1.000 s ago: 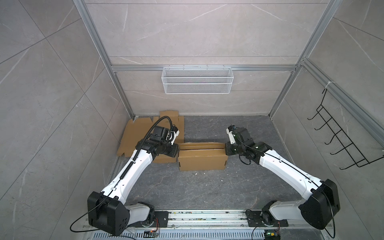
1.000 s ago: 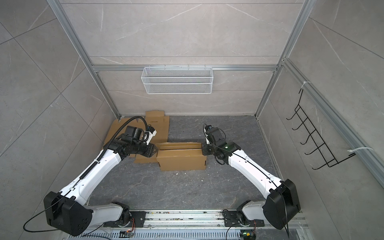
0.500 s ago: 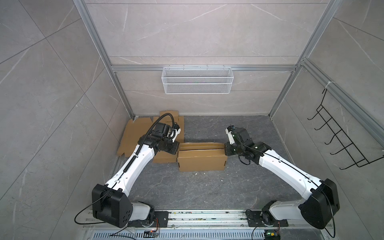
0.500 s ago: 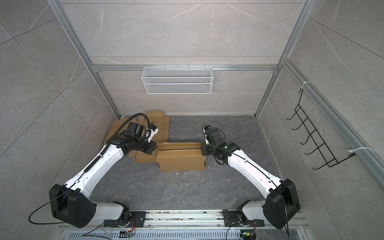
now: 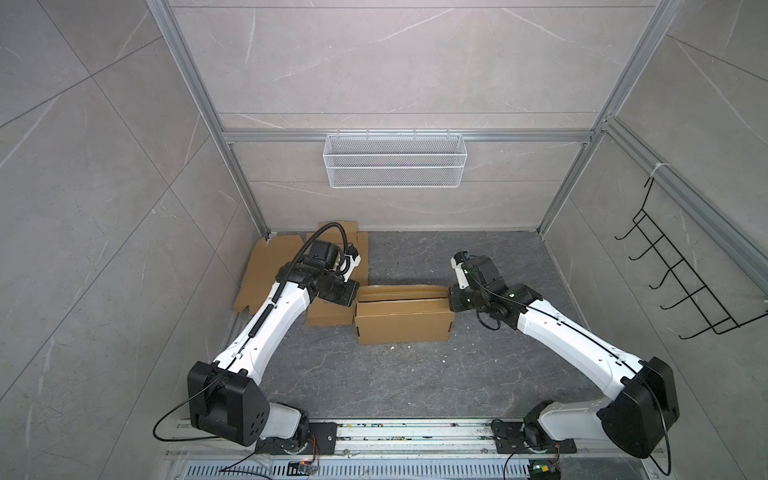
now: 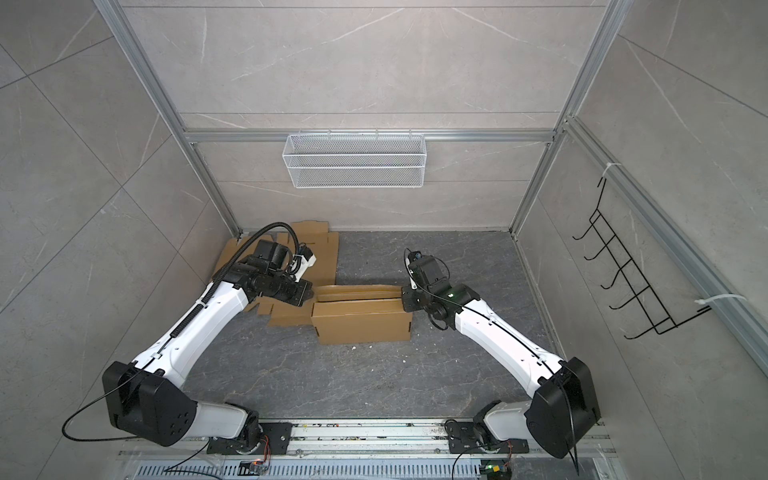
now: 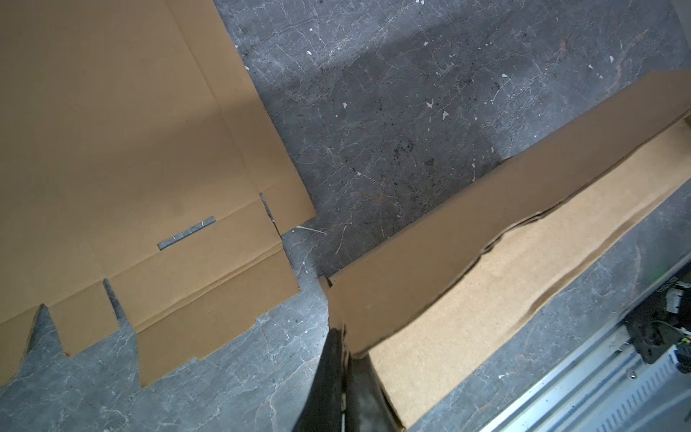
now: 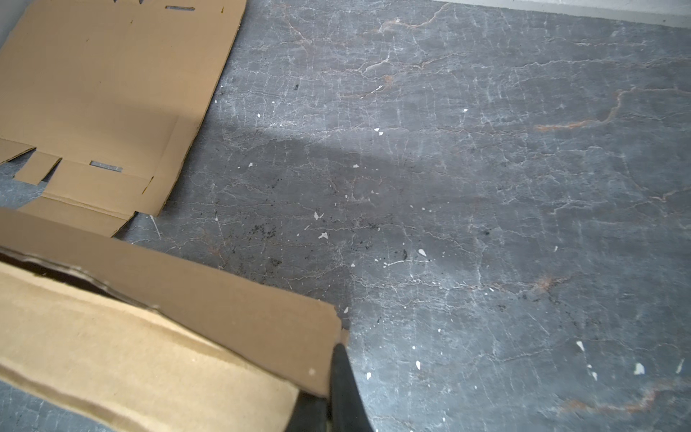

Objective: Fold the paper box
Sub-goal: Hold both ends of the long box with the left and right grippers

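Cardboard paper box (image 5: 403, 322) sits central on the counter (image 5: 415, 386), its rear flap (image 5: 401, 291) pinched at each end by left fingers (image 7: 326, 381) and right fingers (image 8: 344, 385); uneven pulling could tear or buckle it.

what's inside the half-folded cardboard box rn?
Only a thin dark gap shows between the cardboard box back wall and its folded-over top panel. Nothing can be made out in it; cardboard covers the rest of the interior.

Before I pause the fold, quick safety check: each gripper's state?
Left gripper: closed on one end of the paper box.
Right gripper: closed on its opposite end.
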`<action>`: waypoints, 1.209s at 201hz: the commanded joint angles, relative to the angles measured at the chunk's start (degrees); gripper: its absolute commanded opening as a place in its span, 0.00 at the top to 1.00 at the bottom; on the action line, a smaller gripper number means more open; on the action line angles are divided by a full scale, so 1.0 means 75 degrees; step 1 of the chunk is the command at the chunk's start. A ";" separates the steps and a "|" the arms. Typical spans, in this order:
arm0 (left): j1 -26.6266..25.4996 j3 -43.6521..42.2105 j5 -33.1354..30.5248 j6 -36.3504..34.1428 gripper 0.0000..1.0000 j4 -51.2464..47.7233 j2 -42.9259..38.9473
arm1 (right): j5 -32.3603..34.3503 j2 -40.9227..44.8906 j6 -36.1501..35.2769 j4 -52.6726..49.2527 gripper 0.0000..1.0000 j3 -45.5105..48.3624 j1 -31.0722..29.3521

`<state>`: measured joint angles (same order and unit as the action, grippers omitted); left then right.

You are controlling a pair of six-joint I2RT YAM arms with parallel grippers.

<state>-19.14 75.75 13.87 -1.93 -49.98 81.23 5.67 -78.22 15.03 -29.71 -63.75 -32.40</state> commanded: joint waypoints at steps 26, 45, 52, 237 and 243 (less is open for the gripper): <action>-0.0033 0.0109 0.0695 0.1077 1.00 -0.0265 0.0087 | -0.0288 -0.0348 0.0134 -0.1288 1.00 0.0300 -0.0191; -0.0038 -0.0116 0.0647 0.1493 1.00 -0.0061 -0.0008 | -0.0288 -0.0341 0.0216 -0.1293 1.00 0.0317 -0.0203; -0.0038 -0.0175 0.0597 0.1665 1.00 0.0009 -0.0034 | -0.0276 -0.0329 0.0252 -0.1288 1.00 0.0315 -0.0208; -0.0056 -0.1666 0.0784 0.3000 1.00 0.1131 -0.0740 | -0.0147 -0.0341 0.0440 -0.1241 1.00 0.0352 -0.0300; -0.0060 -0.1715 0.0801 0.2984 1.00 0.1154 -0.0751 | -0.0131 -0.0341 0.0442 -0.1241 1.00 0.0338 -0.0308</action>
<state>-18.92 65.12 15.68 19.44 -37.52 75.72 7.38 -78.22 17.19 -29.95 -63.70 -33.36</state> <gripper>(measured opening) 0.049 0.049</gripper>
